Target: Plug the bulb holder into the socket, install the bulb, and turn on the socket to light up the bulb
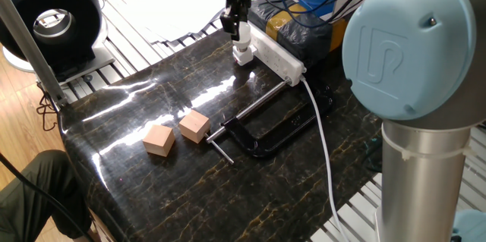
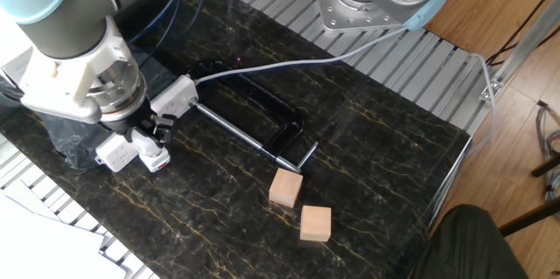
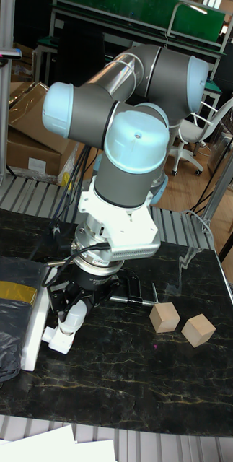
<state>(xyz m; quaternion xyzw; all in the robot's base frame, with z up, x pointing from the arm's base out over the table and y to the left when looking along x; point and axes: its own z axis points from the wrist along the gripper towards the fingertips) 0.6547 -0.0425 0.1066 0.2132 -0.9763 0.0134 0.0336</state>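
Observation:
The socket (image 1: 278,53) is a long white power strip at the table's far edge, with its cable (image 1: 322,132) trailing toward the front. The white bulb holder (image 1: 243,58) rests against the strip's left end, its red mark showing in the other fixed view (image 2: 159,162). The bulb (image 1: 242,43) stands on top of the holder, slightly tilted in the tall fixed view (image 3: 73,317). My gripper (image 1: 238,33) hangs straight down over it, with the black fingers (image 3: 58,299) on either side of the bulb, shut on it. Whether the holder's pins are inside an outlet is hidden.
A black C-clamp (image 1: 266,132) lies mid-table, right of two tan wooden cubes (image 1: 159,139) (image 1: 194,127). A dark bag (image 1: 304,33) lies behind the strip. A black round device (image 1: 57,22) stands off the table's far left. A person's leg (image 1: 38,189) is near the front left corner.

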